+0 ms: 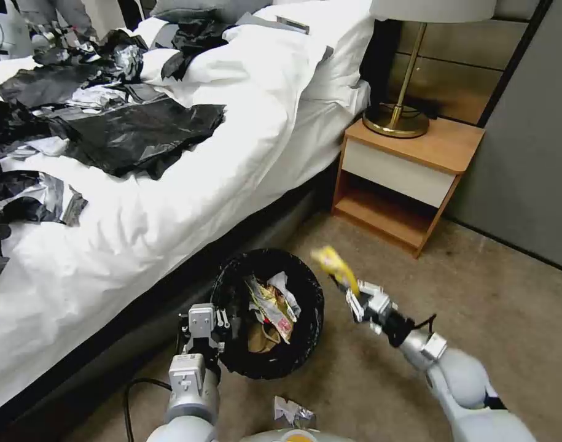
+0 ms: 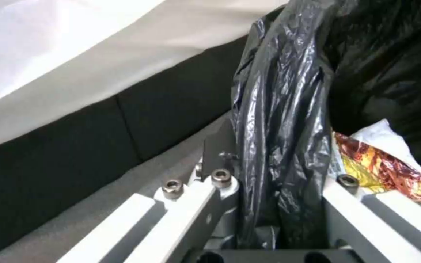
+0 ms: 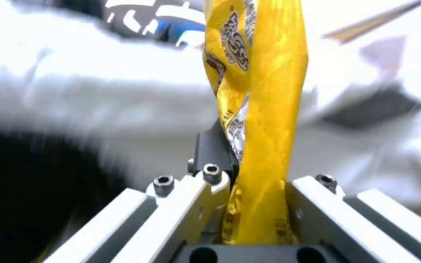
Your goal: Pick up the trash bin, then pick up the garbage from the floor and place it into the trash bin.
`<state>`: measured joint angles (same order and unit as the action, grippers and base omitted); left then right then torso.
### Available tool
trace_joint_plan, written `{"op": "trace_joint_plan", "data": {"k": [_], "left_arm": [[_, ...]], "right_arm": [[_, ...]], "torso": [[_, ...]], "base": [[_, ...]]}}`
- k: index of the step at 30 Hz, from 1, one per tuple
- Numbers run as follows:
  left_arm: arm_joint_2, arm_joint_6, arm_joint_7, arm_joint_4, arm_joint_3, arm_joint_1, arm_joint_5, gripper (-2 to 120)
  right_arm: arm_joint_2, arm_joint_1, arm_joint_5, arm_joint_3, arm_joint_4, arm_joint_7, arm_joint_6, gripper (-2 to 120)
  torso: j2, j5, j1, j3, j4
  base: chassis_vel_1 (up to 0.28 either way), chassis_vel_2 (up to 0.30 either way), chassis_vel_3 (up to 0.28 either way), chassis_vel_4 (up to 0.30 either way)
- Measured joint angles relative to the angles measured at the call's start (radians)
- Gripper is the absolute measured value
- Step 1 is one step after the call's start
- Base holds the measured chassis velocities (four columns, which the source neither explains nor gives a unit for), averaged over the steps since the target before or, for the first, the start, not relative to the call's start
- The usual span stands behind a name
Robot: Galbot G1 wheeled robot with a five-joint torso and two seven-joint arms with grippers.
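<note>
Floor scrap: a crumpled silver-white wrapper [image 1: 293, 412] lies on the carpet nearest you, just below the bin.
Left tool [image 1: 214, 325]: your left arm reaches forward, tool clamped on the black-lined rim of the trash bin [image 1: 228, 294].
Bin contents: wrappers, tissue and a tan bag [image 1: 269, 310] sit inside.
Right tool [image 1: 353, 293]: your right arm angles inward, tool clamped on a yellow snack wrapper [image 1: 333, 265], just right of the bin's rim.
Beyond: bed [image 1: 170, 202] and nightstand [image 1: 409, 178].

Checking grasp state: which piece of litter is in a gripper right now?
The yellow wrapper, pinched in the right gripper beside the bin; other litter lies in the bin or on the floor.
</note>
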<state>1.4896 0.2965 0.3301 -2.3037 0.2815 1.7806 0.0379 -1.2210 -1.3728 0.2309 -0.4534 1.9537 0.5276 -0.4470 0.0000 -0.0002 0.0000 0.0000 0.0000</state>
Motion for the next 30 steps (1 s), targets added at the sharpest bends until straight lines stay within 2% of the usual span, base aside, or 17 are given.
{"op": "trace_joint_plan", "data": {"k": [1,3,6,8,10,12,14,16,19,30], "left_arm": [[0.000,0.000,0.000,0.000,0.000,0.000,0.000,1],[0.002,0.000,0.000,0.004,-0.004,0.003,0.005,1],[0.004,-0.002,0.000,0.010,-0.011,0.005,0.012,1],[0.004,-0.003,0.000,0.013,-0.013,0.006,0.014,1],[0.006,-0.006,0.000,0.016,-0.022,0.008,0.024,1],[0.006,-0.006,0.000,0.016,-0.023,0.008,0.024,1],[0.006,-0.007,-0.001,0.017,-0.024,0.008,0.027,1],[0.007,-0.007,-0.001,0.017,-0.024,0.008,0.027,1],[0.007,-0.007,-0.002,0.017,-0.025,0.010,0.030,1],[0.007,-0.008,-0.002,0.007,-0.028,0.015,0.034,1]], "right_arm": [[0.000,0.000,0.000,0.000,0.000,0.000,0.000,0],[0.002,-0.004,0.018,0.029,0.108,-0.064,0.027,0],[0.005,-0.018,0.019,0.079,0.176,-0.112,0.039,0],[0.005,-0.024,0.016,0.102,0.190,-0.128,0.044,0],[0.014,-0.039,-0.015,0.201,0.202,-0.202,0.069,0],[0.015,-0.039,-0.024,0.217,0.198,-0.211,0.072,0],[0.010,-0.029,-0.090,0.282,0.131,-0.227,0.074,0],[0.009,-0.027,-0.096,0.287,0.123,-0.228,0.073,0],[-0.009,-0.017,-0.145,0.346,0.026,-0.238,0.060,0],[-0.030,0.005,-0.185,0.379,-0.101,-0.254,0.053,0]], "torso": [[0.000,0.0000,0.000,0.000,0.0000],[0.000,0.0000,0.000,0.000,0.0001],[0.000,0.0000,0.000,0.000,-0.0001],[0.000,0.0001,0.000,0.000,0.0000],[0.000,0.0001,0.000,0.000,0.0000],[0.000,0.0001,0.000,0.000,-0.0001],[0.000,0.0003,0.000,0.000,0.0000],[0.000,0.0003,0.000,0.000,0.0001],[0.000,0.0001,0.000,0.000,0.0000],[0.000,0.0001,0.000,0.000,0.0000]], "base": [[0.000,0.000,0.000,0.000],[0.000,0.000,0.000,0.000],[0.000,0.000,0.000,0.000],[0.000,0.000,0.000,0.000],[0.000,0.000,0.000,0.000],[0.000,0.000,0.000,0.000],[0.000,0.000,0.000,0.000],[0.000,0.000,0.000,0.000],[0.000,0.000,0.000,0.000],[0.000,0.000,0.000,0.000]]}}
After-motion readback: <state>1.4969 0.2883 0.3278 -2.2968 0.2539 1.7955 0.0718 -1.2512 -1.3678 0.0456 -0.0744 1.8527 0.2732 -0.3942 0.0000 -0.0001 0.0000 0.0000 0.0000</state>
